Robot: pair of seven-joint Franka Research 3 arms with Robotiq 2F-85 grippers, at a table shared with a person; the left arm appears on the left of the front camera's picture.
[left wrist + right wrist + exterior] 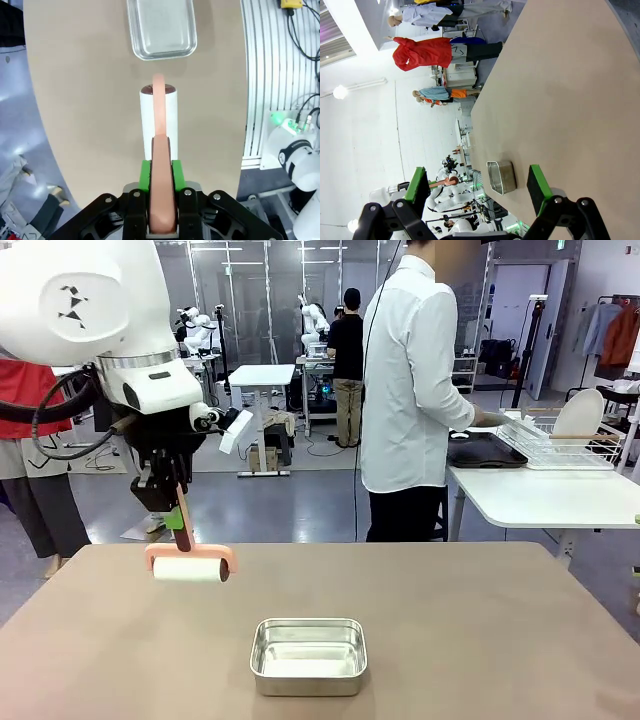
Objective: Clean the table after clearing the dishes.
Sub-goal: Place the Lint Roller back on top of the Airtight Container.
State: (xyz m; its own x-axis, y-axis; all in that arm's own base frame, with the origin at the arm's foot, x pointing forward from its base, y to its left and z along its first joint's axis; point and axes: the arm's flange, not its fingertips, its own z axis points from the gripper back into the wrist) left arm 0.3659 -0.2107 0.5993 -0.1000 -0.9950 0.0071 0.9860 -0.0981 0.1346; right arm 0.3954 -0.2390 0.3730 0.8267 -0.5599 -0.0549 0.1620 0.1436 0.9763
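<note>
Left arm: it comes in from the left side of the front view, white, bent down over the far left part of the table (470, 630).
Left gripper (176, 523): its two green-padded fingers (145, 175) are pressed together on the salmon-pink handle of a lint roller (190, 566); in the left wrist view the handle runs up from between the pads to the roll.
Lint roller: the white roll lies crosswise under a pink frame, with a dark end cap showing at its right end; it hangs from the left gripper, well clear of the tabletop, over the far left part.
Table: a wide matte grey-brown top with rounded corners, bare apart from the pan.
Steel pan (308, 655): a small shiny rectangular pan with rounded corners, standing on the table near the middle of the near edge, well apart from the roller and to its right; in the left wrist view it lies straight beyond the roll.
Person (410, 390): standing past the far edge, in a white shirt and dark trousers, turned away toward a white side table (540, 500) at the right.
Dishes: a dark tray (485, 450) lies on the white side table by the person's gloved hand (490, 420); a white plate (579, 414) stands on edge in the wire rack (560, 447) beside it.
Right gripper (477, 187): seen in its own wrist view, its green pads stand wide apart with nothing between them, above the table's surface; the steel pan shows beyond them.
</note>
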